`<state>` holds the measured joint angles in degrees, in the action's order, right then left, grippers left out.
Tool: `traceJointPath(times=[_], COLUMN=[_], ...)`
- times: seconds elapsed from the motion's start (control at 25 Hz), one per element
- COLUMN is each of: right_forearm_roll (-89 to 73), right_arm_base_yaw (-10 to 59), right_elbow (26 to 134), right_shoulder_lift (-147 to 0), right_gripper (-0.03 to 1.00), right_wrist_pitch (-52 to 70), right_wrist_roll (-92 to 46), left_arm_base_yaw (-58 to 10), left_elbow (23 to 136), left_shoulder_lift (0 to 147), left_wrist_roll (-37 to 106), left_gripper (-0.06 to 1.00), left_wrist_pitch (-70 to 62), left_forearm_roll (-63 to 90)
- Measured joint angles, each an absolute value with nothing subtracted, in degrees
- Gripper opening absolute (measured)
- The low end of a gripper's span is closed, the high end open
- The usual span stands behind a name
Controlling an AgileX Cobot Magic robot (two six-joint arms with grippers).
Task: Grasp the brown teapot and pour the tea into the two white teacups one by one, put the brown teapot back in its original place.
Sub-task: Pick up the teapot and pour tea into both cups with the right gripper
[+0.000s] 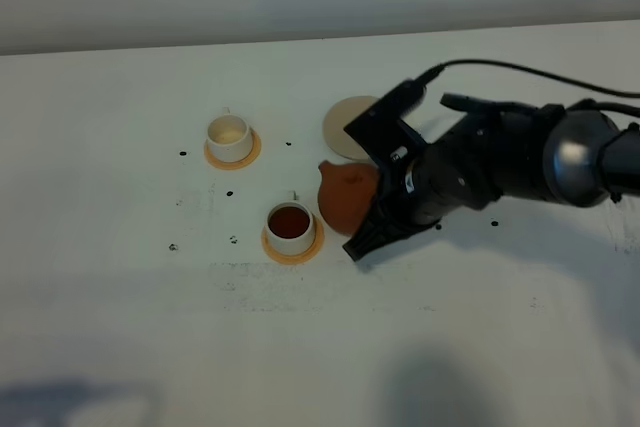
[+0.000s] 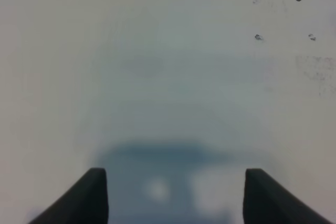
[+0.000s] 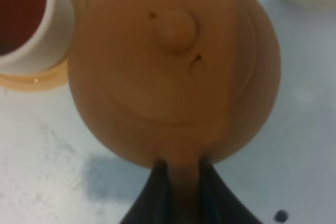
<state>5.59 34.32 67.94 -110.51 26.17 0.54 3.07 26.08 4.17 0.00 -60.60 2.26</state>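
- Small round reddish-brown clay teapot (image 1: 345, 197) with a knobbed lid sits right of the white table's (image 1: 120, 327) middle, toward the far edge, upright.
- Right gripper (image 1: 383, 205) is clamped narrow on the teapot's loop handle.
- White cylindrical teacup (image 1: 290, 222) on a round orange-tan coaster (image 1: 292, 251) is just beside the teapot on its left and holds dark reddish-brown tea (image 1: 290, 219).
- Second matching white cup (image 1: 229, 133) on its own coaster (image 1: 233, 159) stands farther left, nearer the far edge; its inside looks pale.
- Round flat cream saucer (image 1: 343, 122) lies behind the teapot, partly hidden by the gripper.
- Left gripper (image 2: 176, 184) has its claw wide, over bare table.
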Motion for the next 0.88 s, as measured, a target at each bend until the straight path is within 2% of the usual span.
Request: traceJointPath(times=[0.52,0.88], right_forearm_roll=[11.82,16.56], right_arm_base_yaw=[34.06,33.69], right_elbow=[81.40,91.85], right_shoulder_lift=[-110.97,-117.82], right_gripper=[0.11,0.11], right_wrist_pitch=[32.42,37.17], right_wrist_roll=[-3.30,-5.18], left_arm_base_yaw=[3.07,3.07], left_elbow=[26.08,26.08], left_shoulder_lift=[4.17,4.17], left_wrist_roll=[0.00,0.00], left_gripper=[0.55,0.55], left_wrist_pitch=[-60.60,-60.60], left_forearm_roll=[2.26,2.26])
